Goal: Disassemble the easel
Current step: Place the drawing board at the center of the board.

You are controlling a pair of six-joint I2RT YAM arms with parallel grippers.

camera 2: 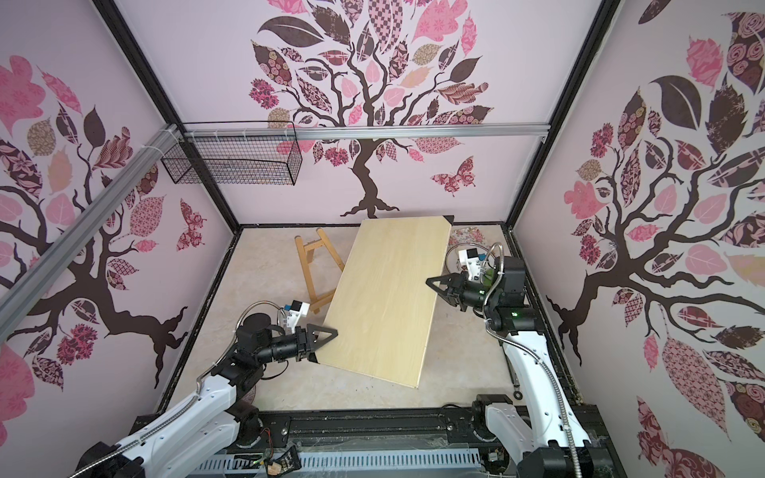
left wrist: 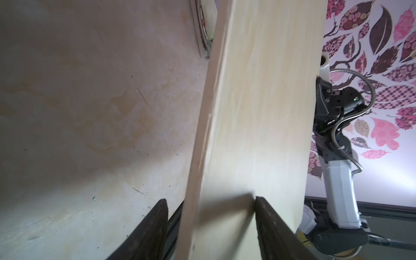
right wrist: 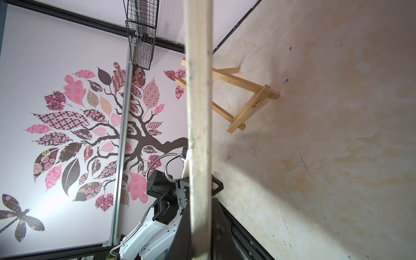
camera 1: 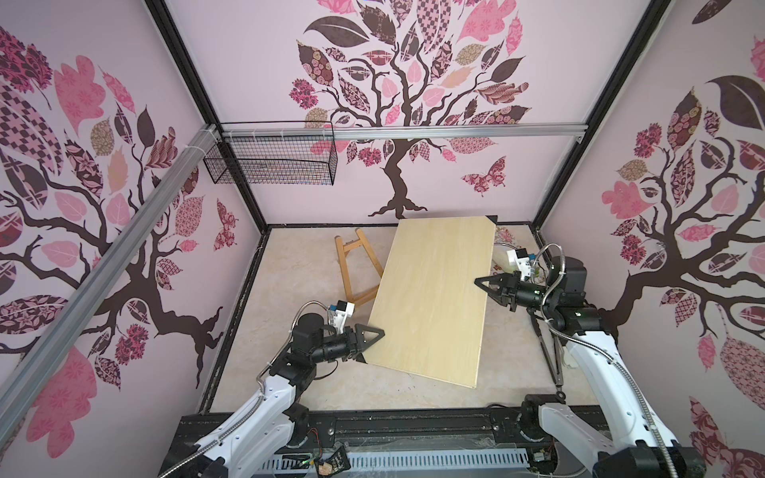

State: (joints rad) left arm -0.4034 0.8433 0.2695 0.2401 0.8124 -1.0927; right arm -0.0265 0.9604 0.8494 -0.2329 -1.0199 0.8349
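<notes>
Slip risk: board (camera 1: 434, 298) tilted above desk (camera 1: 298, 289), right claw (camera 1: 480, 285) clamped on its edge, left claw (camera 1: 374, 345) apart astride corner w/o grip; may pivot, hit easel (camera 1: 344, 269) on desk just beyond.

Soft, even light fills both top views, whose edges bow outward. The board (camera 1: 434, 298) shades the table (camera 1: 324, 373) beneath. In the wrist views the near board edge blurs, the easel (right wrist: 245, 99) is sharp, and glare whitens the walls (right wrist: 51, 207).
</notes>
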